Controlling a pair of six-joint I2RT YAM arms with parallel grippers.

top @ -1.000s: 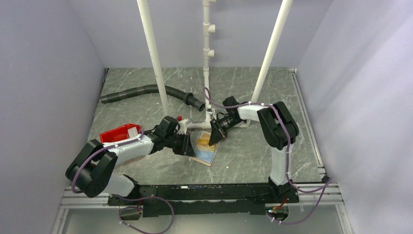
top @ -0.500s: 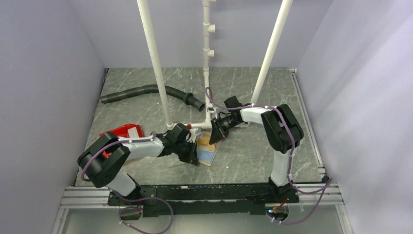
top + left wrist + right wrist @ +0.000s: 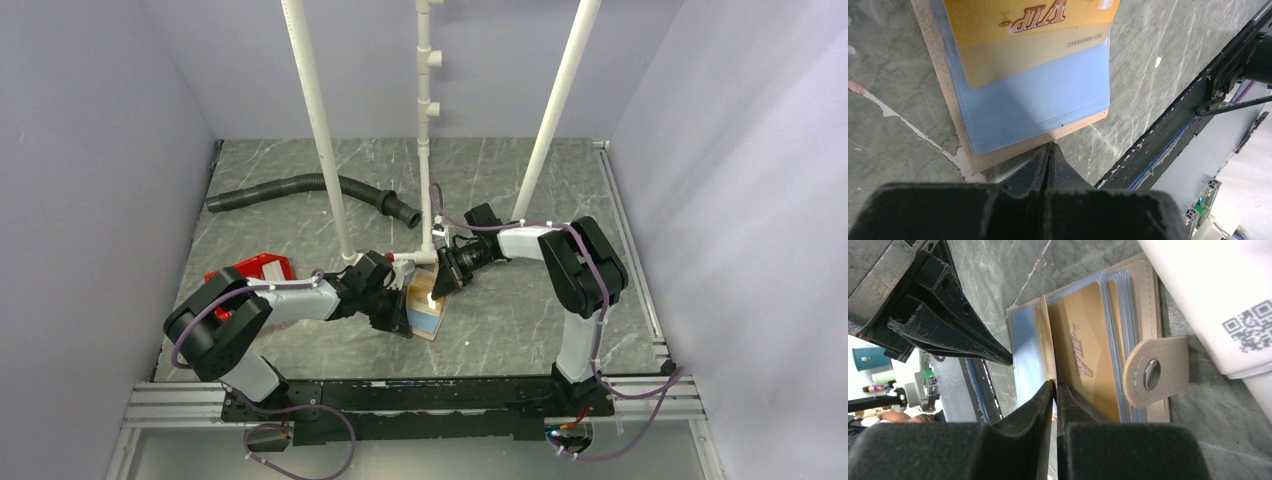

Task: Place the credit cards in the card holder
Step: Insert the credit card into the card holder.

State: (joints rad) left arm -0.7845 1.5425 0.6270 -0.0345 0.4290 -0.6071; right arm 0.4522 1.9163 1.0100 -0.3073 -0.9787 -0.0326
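Holder [image 3: 426,308] lies open and flat on bench [image 3: 520,320], between the two end effectors. Snap tab [image 3: 1150,372] is on the leaf away from the L tips, hard by the white pipe [image 3: 1208,295].

VIP card [image 3: 1083,350] sits flat in a sleeve just beside the R tips, on the tab side. A 2nd card [image 3: 1045,340] stands on edge and runs straight out from the R tips, over the fold btw the leaves.

R end effector [image 3: 1054,385]: closed to a thin slit, looks pinched on that 2nd card's near edge.
L end effector [image 3: 1049,150]: fully closed, nothing in it. Tip is down at the holder's tan border near the middle of an edge, prob. pinning it.

Judgement: mid-insertion, 2nd card not yet in a sleeve.

Risks from here:
- Grip is on the edge only, so the card may pivot or slip out when pushed at the sleeve mouth.
- Sleeve mouth is not visibly spread, so the card could ride over the plastic instead of going in.
- L tip pins the middle of one edge only, so the holder may rotate abt that pt or slide toward the pipe.
- L and R tips are near each other, so they could clash if either drifts.
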